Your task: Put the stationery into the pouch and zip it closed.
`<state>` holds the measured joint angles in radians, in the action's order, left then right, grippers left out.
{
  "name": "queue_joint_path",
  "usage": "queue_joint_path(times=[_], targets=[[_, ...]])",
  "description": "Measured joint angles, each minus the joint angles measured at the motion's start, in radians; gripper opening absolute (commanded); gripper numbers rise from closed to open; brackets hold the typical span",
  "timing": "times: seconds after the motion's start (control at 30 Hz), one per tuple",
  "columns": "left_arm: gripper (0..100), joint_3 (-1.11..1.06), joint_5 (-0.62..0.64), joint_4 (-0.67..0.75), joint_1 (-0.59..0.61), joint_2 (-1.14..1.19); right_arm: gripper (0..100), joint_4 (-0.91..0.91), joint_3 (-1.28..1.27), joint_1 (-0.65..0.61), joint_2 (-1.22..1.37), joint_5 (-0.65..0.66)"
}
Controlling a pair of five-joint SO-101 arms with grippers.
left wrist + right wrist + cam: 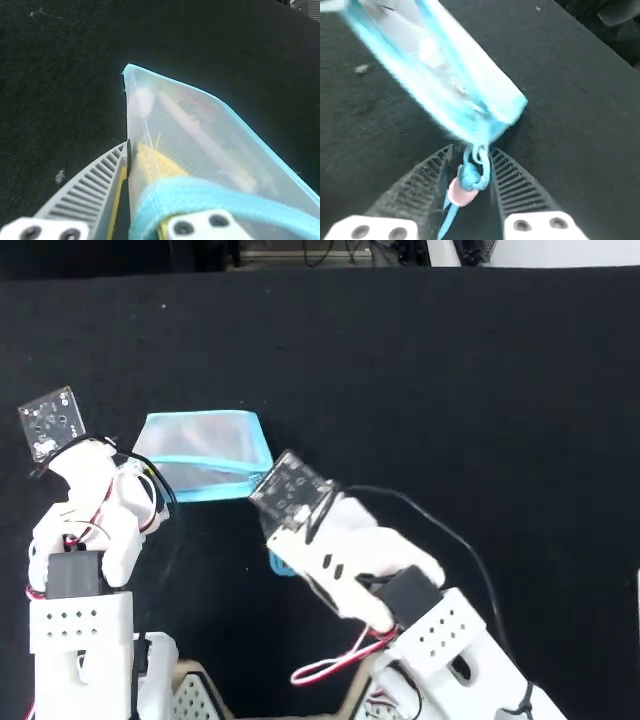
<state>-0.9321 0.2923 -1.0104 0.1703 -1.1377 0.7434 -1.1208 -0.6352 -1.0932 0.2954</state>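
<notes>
Claw status first: the left claw (pixel 131 159) is clamped on one end of the pouch (pixel 200 135), its ribbed finger (pixel 90 192) lying against the mesh wall while the blue zip band (pixel 215 200) crosses close to the claw's base. I read this grip as an anchor: it pins the pouch so that a pull along the zip does not simply drag it away. The right claw (pixel 472 150) is part open around the zip pull (pixel 470 177), a blue knotted cord with a pink bead (pixel 460 192) that hangs between its two fingers, at the pouch's opposite corner. That placement suits drawing the slider along the band. In the high view the pouch hangs above the desk between the two arms, one arm at each end, with the zip edge turned toward the robot. Stationery (pixel 155 162) is already inside: through the mesh I note a yellow item close to the gripped end and a pale, pen-like shaft (pixel 192 127) running along the length of the pouch. Judgement: loading appears done and the closing step is in hand. I cannot tell how far the zip is shut, as the slider itself is not distinct. Risks noted: the cord is thin and could slip out of the grip, and the mesh may buckle if the anchored end shifts under the pull.
</notes>
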Motion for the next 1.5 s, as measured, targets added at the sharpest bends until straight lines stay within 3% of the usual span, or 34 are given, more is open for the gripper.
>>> queue_joint_path(times=[0.37, 0.47, 1.0, 1.5], targets=[[3, 0.000, 0.000, 0.000, 0.000, 0.000, 8.0, 0.000, 0.000, 0.031, 0.000, -0.002], [3, 0.000, 0.000, 0.000, 0.000, 0.000, 0.5, 0.000, 0.000, 0.031, 0.000, -0.002], [3, 0.000, 0.000, 0.000, 0.000, 0.000, 1.1, 0.048, 0.057, 0.034, 0.000, 0.005], [3, 0.000, 0.000, -0.026, 0.000, 0.000, 1.1, 0.078, 0.123, 0.084, 0.000, 0.157]])
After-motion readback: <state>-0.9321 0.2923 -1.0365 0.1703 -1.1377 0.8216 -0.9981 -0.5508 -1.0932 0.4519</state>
